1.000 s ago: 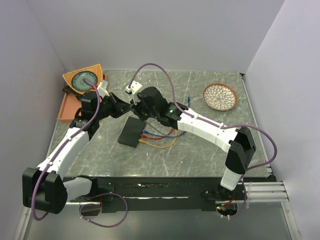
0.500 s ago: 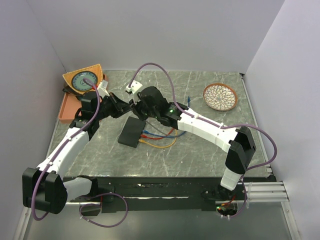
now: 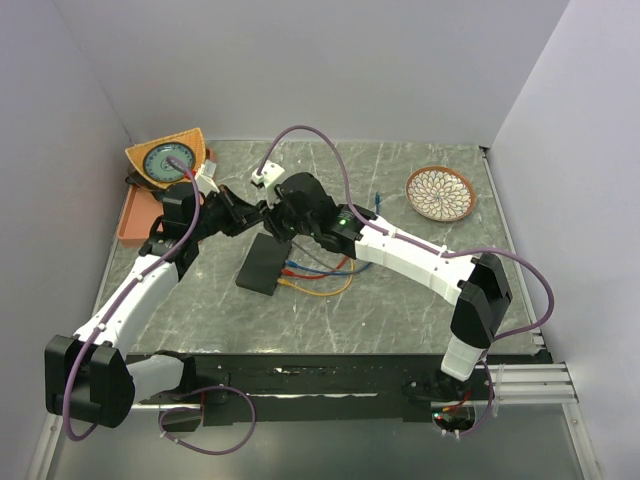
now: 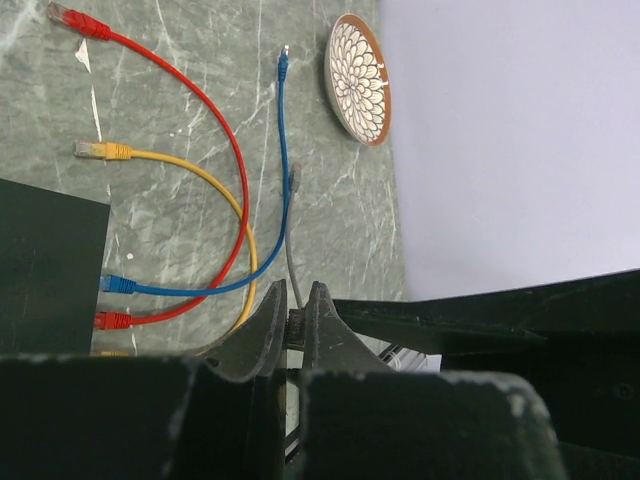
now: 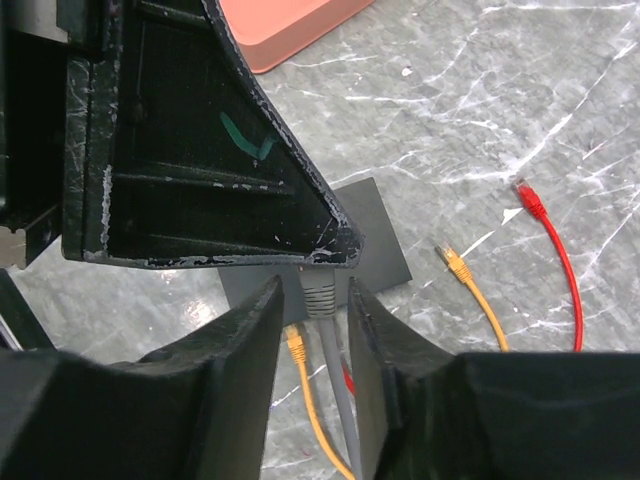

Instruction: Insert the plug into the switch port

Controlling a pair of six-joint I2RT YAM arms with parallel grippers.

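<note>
Switch box [image 3: 265, 266] on grey marble table [image 3: 400, 310], lavender walls [image 3: 350, 70]

I can read no words or numbers. The one sign is a green tick-like stroke [image 5: 243, 137] on my left arm's black ribbed plastic finger [image 5: 170, 190].

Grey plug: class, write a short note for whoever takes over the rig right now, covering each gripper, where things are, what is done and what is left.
Left gripper: shut on the grey plug, held above the table.
Right gripper: open, one finger on each side of the plug, not gripping it.
Black box: flat on the table just below both grippers, with three coloured cables already plugged into its side.
Done: the plug is picked up.
Left: close the right gripper on the plug, open the left gripper and back it away, line the plug up with a free port and push it in. No free port shows clearly.
</note>
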